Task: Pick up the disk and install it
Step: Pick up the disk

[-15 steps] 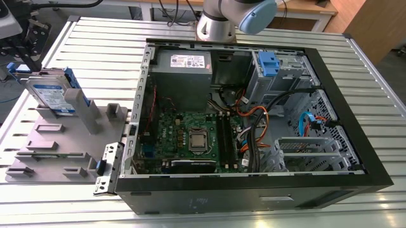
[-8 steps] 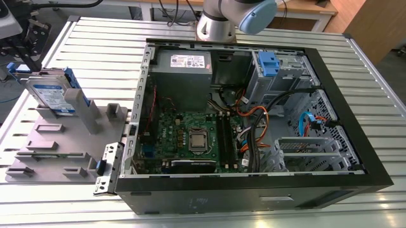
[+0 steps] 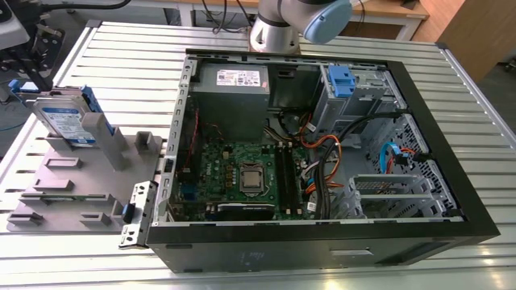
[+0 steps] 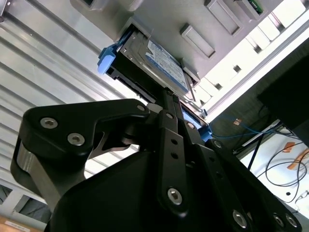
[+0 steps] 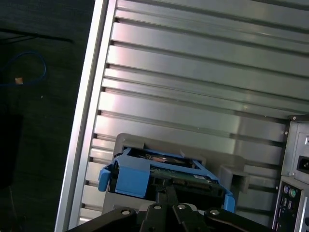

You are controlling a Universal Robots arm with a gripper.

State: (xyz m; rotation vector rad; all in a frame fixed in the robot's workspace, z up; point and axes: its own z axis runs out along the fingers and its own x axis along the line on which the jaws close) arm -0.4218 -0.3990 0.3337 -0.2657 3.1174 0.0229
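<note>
The disk is standing upright on its edge in a slot of the grey holder, at the exterior view's left. Its blue-and-white label is facing the camera, and a blue rail is running along its far side. In the first wrist view the claw is sitting at the disk's free top edge, midway between the two blue rails, touching it or all but touching it. In the second wrist view the claw is reaching the disk's top edge, with the labelled face in sight beyond it. Whether it is clamping the disk or sitting slack around it, I cannot tell. The holder is resting on the slatted metal surface, just beside the open computer case. The case is lying on its side and showing its motherboard and grey power supply.
</note>
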